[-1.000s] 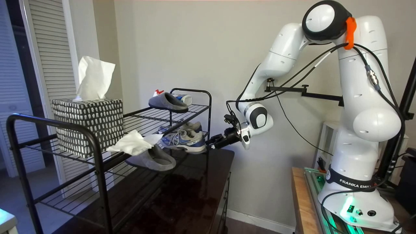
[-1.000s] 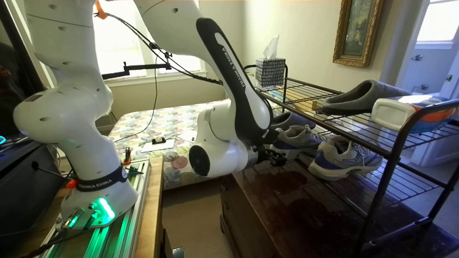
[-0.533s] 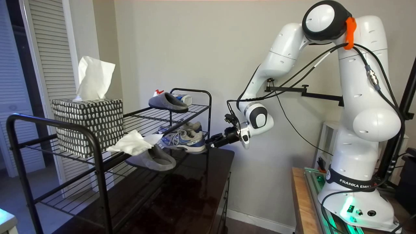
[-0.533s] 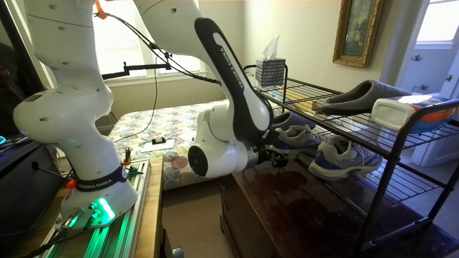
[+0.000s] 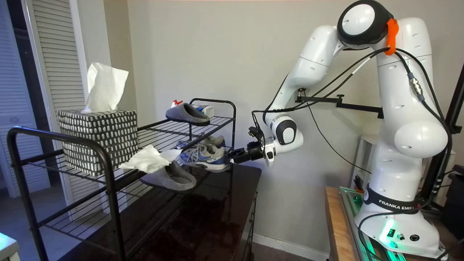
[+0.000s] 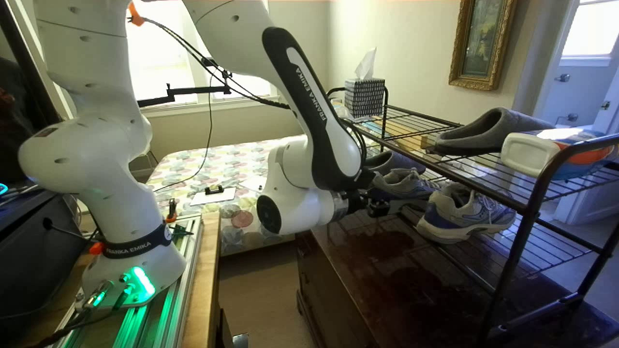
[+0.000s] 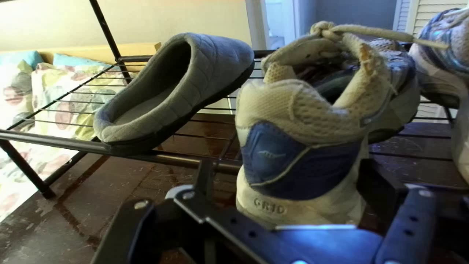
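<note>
Both ext. views: gripper [image 5: 231, 158] is pointing at heel [image 5: 220, 159] of sneaker [image 5: 203, 156], which is sitting on lower shelf [image 6: 570, 237] beside slipper [image 5: 172, 178]. Wrist view: fingers [image 7: 205, 178] are standing wide, heel showing btwn. them, nothing held; contact unclear. Assessed step: lining up for grip; next move prob. calling for centring, then closing.

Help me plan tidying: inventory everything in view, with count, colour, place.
Dresser: 1, dark brown, below shoe rack.
Shoe rack: 1, black, on dresser.
Sneakers: 2, off-white and blue, lower shelf.
Slippers: 2, grey, one per shelf.
Tissue box: 1, black and white, upper shelf.
Loose tissue: 1, white, beside box.
Package: 1, white, blue and orange, upper shelf.
Picture: 1, gold-framed, on wall.
Bed: 1, patterned, beyond dresser.
Workbench: 1, wooden, opposite dresser.
Arm: 1, white-and-black, on workbench.
Gripper: 1, black, jaws open, at a sneaker's heel.
</note>
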You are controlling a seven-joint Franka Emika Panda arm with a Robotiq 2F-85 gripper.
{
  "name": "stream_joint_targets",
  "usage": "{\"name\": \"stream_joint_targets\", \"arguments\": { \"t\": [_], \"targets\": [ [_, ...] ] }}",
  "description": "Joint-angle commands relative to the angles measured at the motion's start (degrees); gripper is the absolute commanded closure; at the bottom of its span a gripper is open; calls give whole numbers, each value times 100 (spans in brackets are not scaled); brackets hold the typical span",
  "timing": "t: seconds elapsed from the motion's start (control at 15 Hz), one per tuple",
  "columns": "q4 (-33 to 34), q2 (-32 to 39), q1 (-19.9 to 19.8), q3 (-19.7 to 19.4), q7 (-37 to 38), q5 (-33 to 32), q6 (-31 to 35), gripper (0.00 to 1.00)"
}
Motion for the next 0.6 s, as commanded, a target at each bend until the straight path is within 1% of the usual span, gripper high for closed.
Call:
{"name": "stream_joint_targets", "arguments": {
  "t": [0.0, 0.13, 0.2, 0.27, 0.4, 0.53],
  "targets": [
    [47, 119, 79, 102, -131, 379, -180, 0],
    [68, 152, 91, 137, -244, 690, -214, 0],
    [64, 155, 94, 151, -313, 855, -251, 4],
    [54, 156, 104, 162, -438, 1057, -303, 28],
    [59, 176, 124, 178, -625, 1419, -370, 29],
    [51, 188, 132, 198, -756, 1647, -418, 44]
  ]
}}
